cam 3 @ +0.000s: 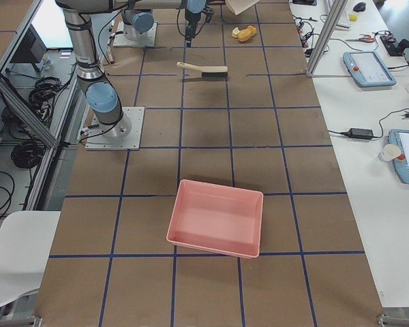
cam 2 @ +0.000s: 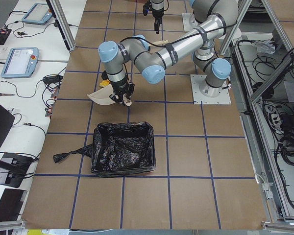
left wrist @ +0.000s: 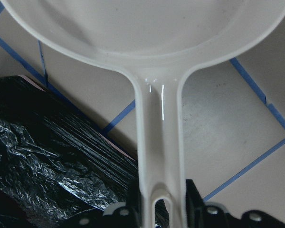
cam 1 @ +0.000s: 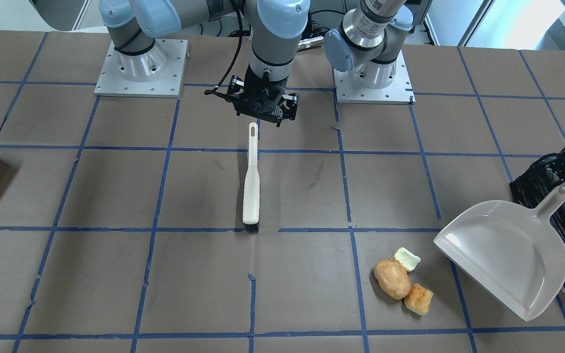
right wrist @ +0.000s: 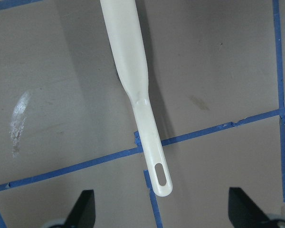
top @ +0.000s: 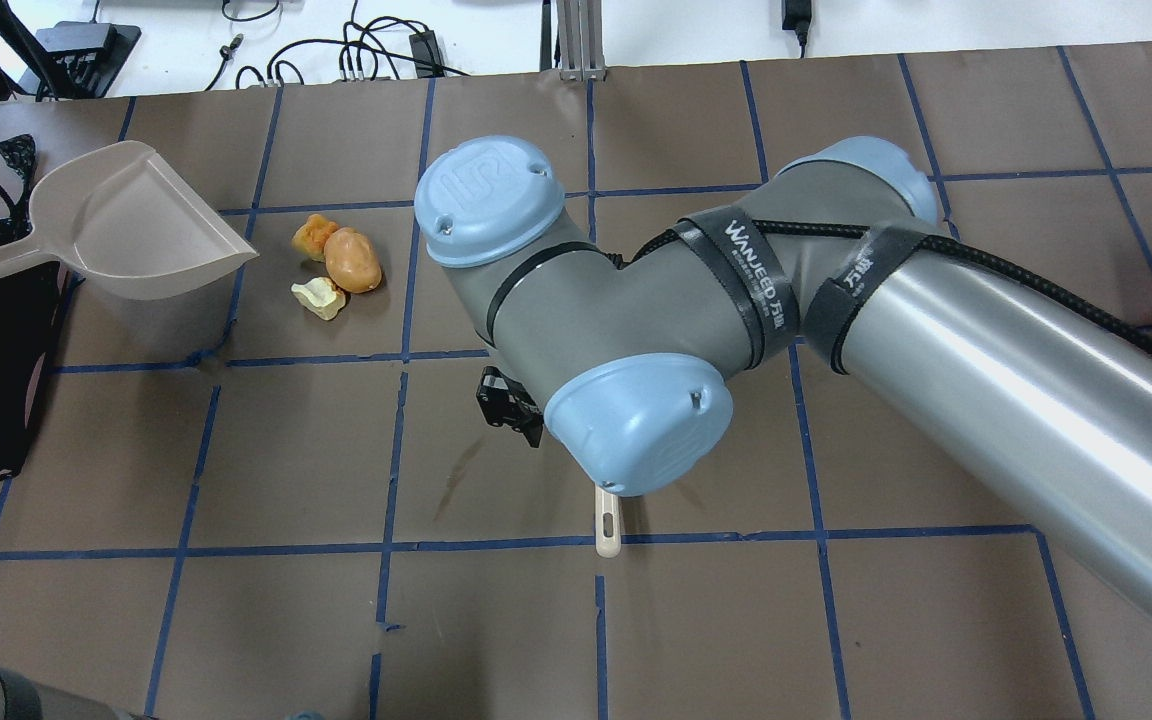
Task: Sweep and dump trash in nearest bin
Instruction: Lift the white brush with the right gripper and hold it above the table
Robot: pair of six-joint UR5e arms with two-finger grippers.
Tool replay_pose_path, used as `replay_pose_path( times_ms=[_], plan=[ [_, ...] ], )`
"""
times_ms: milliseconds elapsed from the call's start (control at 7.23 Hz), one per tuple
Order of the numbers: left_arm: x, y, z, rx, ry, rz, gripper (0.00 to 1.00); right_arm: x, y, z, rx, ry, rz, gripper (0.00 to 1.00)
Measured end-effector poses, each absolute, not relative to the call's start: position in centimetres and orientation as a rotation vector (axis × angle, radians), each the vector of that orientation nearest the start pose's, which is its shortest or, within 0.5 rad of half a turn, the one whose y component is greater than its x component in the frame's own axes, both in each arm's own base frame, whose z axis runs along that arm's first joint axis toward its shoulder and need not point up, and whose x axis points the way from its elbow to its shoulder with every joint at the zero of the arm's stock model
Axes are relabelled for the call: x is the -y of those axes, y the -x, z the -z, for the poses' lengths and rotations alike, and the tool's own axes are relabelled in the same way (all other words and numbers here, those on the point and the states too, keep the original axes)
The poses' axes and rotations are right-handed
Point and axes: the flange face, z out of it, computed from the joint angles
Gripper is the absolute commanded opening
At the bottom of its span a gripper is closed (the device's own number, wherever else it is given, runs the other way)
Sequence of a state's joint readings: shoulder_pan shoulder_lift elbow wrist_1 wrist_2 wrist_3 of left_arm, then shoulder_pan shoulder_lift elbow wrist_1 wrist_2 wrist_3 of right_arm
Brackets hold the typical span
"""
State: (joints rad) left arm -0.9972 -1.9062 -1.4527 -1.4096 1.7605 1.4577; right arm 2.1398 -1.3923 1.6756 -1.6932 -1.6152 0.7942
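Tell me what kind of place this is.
Probably a robotics lab or test cell: a left arm and right arm bolted to a table gridded with blue tape, and a teach pendant on the side bench.

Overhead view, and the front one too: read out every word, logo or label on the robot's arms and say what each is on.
"WANJEED", then characters that I cannot read: black fabric strap on the right arm.
"UR": raised logo on the round blue joint cap.
Second black strap: white characters, not legible.
White coded label on the left arm's wrist, front view: too small to read.
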Motion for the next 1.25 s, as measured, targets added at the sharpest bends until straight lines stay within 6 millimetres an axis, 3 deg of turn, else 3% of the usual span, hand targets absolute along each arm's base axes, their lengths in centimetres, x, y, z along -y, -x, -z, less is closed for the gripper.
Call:
replay_pose_path(
  times_ms=[415,830,1245],
  plan=[
    [60.2,-25.9,-36.2,-2.638,-1.528,-0.281,0.0,37.7,-39.8,-35.2,-3.26,-0.386,-0.168,1.0],
    [61.3,-27.1,-35.3,-2.555,-1.587,-0.312,0.0,35.9,-40.5,-31.6,-3.26,-0.395,-0.077,1.0],
    [61.7,-27.8,-34.6,-2.494,-1.641,-0.347,0.0,34.9,-39.8,-29.1,-3.254,-0.245,-0.059,1.0]
  ],
)
